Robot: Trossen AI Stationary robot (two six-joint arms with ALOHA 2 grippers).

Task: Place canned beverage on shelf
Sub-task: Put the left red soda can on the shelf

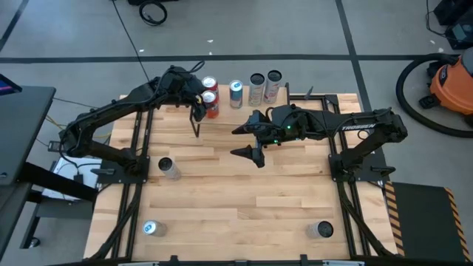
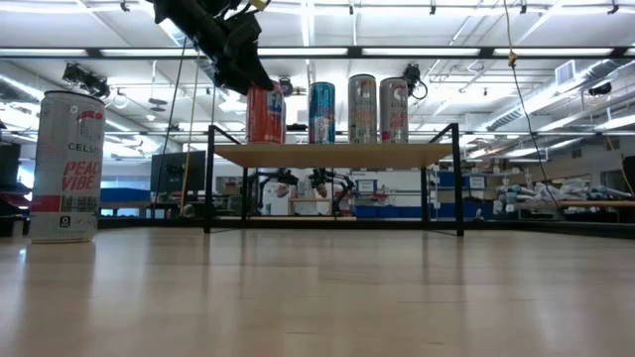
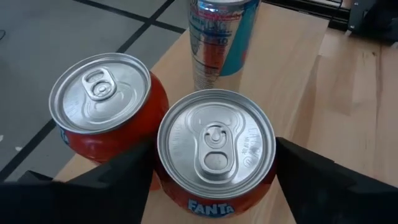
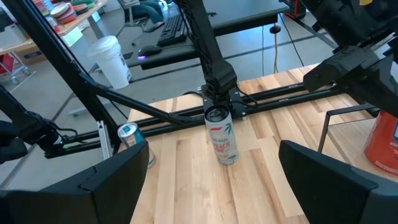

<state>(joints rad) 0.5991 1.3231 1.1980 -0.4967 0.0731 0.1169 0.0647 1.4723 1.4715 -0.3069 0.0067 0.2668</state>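
Note:
An orange Fanta can [image 3: 214, 143] stands upright on the shelf [image 2: 337, 155], at the left end of the wooden board. My left gripper [image 1: 204, 103] reaches in over the shelf's left end, one finger on each side of the can. Behind it stands a second red-orange can [image 3: 106, 106]. A blue-and-silver can [image 3: 217, 37] and two more cans [image 1: 264, 87] stand in a row to its right. My right gripper [image 1: 244, 142] hovers open over the middle of the table, in front of the shelf, with nothing between its fingers. My left gripper has the Fanta can between its two fingers, which lie against the can's opposite sides [image 3: 166, 190] just below the top rim; I see no gap on either side. The fingers come slanting down from the table's left. The can stands upright with its base on the shelf board.
Three more cans stand on the table: one left of centre [image 1: 169, 168], one at the near left [image 1: 150, 229] and one at the near right [image 1: 322, 230]. Black frame rails [image 1: 133, 185] run along both sides of the table. The middle of the table is bare wood.

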